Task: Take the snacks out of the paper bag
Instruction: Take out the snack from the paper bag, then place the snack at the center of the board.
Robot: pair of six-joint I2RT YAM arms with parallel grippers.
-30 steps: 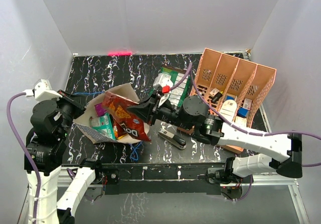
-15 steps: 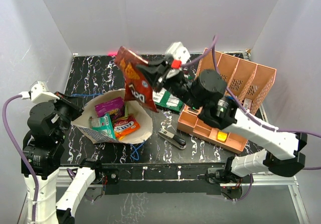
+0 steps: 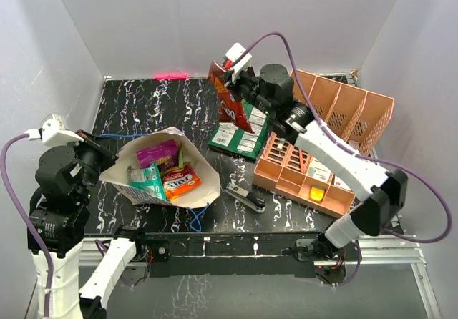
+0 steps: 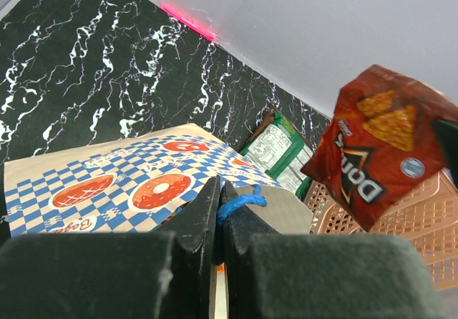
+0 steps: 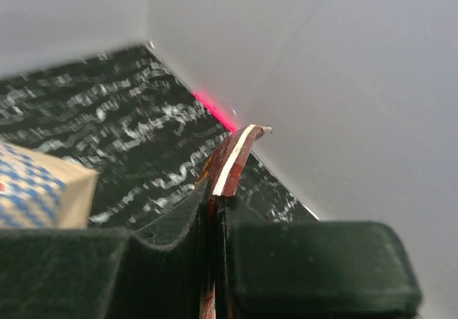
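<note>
The paper bag [image 3: 206, 178] is standing upright at the lower left of the counter [image 3: 143, 104], with several packets [image 3: 161, 172] sitting inside its mouth. The left tool [image 4: 219, 190] is pinching the bag's string handle [image 4: 240, 199] at the bag's left edge. At top centre, the right tool [image 3: 230, 83] is holding a chip packet [image 3: 229, 106] in the air, just above a flat packet [image 3: 236, 134] lying on the counter. The organiser [image 3: 336, 94] is standing to the right. The stapler [image 3: 247, 199] is lying lower down, between bag and organiser.

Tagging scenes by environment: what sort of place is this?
Probably a lab robot cell, not a home: plain white walls box in a black marbled table, a left arm and right arm mount at its near edge, and the paper bag and pink organiser look like staged props.
</note>
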